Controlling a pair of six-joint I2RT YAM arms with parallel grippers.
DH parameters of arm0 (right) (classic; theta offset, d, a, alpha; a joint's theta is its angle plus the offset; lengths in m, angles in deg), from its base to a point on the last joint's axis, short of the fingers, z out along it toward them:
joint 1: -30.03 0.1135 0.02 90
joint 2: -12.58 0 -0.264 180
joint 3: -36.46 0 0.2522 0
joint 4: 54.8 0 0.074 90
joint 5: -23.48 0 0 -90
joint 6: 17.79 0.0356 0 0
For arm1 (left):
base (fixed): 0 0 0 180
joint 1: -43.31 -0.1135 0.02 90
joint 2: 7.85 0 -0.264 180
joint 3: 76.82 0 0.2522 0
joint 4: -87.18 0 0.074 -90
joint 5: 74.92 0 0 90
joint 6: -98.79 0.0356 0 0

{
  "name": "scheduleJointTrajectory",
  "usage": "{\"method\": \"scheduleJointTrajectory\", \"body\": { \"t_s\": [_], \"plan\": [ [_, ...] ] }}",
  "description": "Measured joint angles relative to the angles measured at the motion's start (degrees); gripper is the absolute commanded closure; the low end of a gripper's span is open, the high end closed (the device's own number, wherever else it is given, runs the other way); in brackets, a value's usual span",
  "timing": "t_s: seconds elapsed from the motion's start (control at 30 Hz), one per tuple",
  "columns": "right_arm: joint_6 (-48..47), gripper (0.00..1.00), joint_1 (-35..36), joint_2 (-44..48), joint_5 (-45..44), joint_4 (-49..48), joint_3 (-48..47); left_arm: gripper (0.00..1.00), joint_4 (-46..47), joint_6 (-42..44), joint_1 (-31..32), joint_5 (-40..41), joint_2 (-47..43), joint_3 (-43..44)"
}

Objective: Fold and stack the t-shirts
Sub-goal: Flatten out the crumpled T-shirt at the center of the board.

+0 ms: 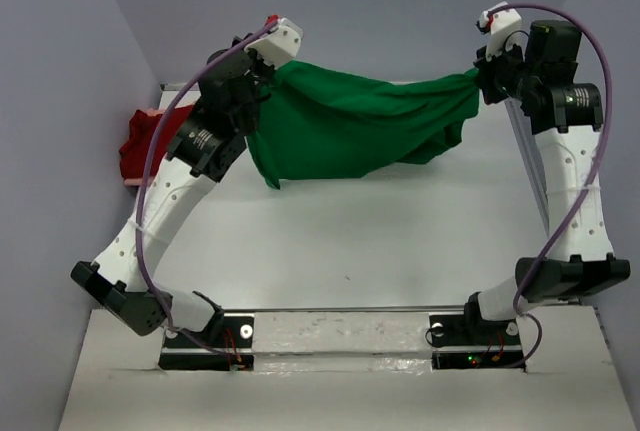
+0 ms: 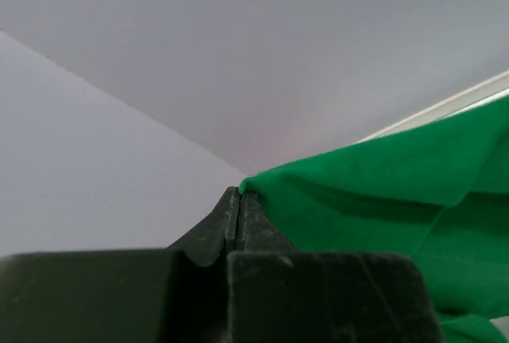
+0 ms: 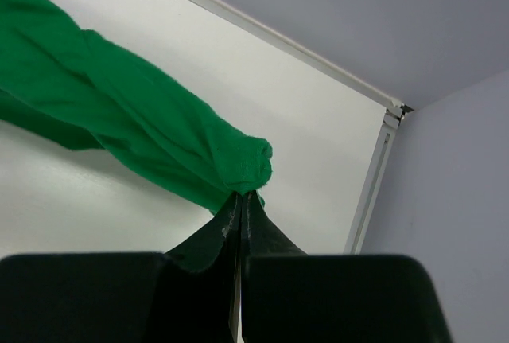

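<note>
Holding green shirt (image 1: 350, 131) stretched over bench (image 1: 350, 251), left gripper (image 2: 238, 193) and right gripper (image 3: 241, 196) each clamped on 1 bunched corner. May slip loose if pulled tighter.

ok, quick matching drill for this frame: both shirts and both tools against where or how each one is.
1 green t-shirt
2 dark red t-shirt
3 left tool
4 right tool

A heaped by the left wall
B shut on a bunched, rope-like cloth end
C strung between the two tools
D shut on a smooth pointed cloth corner

Pairs: 1-C, 2-A, 3-D, 4-B
</note>
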State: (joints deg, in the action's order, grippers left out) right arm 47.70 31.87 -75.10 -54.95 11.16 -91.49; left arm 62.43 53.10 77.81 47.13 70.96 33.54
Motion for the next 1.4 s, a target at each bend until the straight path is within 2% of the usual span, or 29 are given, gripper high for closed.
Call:
{"method": "scheduleJointTrajectory", "body": {
  "t_s": [0.23, 0.5, 0.7, 0.83, 0.97, 1.1, 1.2, 1.27, 1.4],
  "plan": [
    [-0.72, 1.0, 0.0, 10.91, -0.39, 3.28, 3.76, 1.0, -2.62, -1.77, -4.5, -1.4, -3.32, 2.23],
    [-0.76, 1.0, 0.0, 14.12, -1.11, 2.69, 1.92, 1.0, -3.39, -3.93, -8.63, -3.61, -8.87, 1.33],
    [-1.01, 1.0, 0.0, 8.02, -2.75, -0.92, 4.15, 1.0, -0.35, -3.98, -9.46, -3.65, -9.7, -5.29],
    [-1.2, 1.0, 0.0, -0.55, -4.24, -4.22, 5.84, 1.0, 4.07, -3.3, -11.3, -5.05, -7.34, -12.24],
    [-1.2, 1.0, 0.0, -10.75, -5.27, -6.38, 4.57, 1.0, 8.31, -3.28, -14.84, -6.36, -1.49, -12.98],
    [-1.18, 1.0, 0.0, -18.86, -5.66, -6.12, -3.21, 1.0, 12.31, -3.63, -16.74, -5.95, 4.68, -10.67],
    [-1.25, 1.0, 0.0, -20.9, -6.01, -5.97, -10.16, 1.0, 14.32, -5.03, -17.0, -4.85, 8.2, -6.25],
    [-1.25, 1.0, 0.0, -21.07, -6.21, -6.32, -15.63, 1.0, 15.26, -6.71, -16.98, -4.52, 9.68, -1.05],
    [-1.2, 1.0, 0.0, -17.07, -6.23, -7.39, -19.26, 1.0, 16.5, -9.11, -16.96, -4.63, 8.52, 5.35]
  ]
}}
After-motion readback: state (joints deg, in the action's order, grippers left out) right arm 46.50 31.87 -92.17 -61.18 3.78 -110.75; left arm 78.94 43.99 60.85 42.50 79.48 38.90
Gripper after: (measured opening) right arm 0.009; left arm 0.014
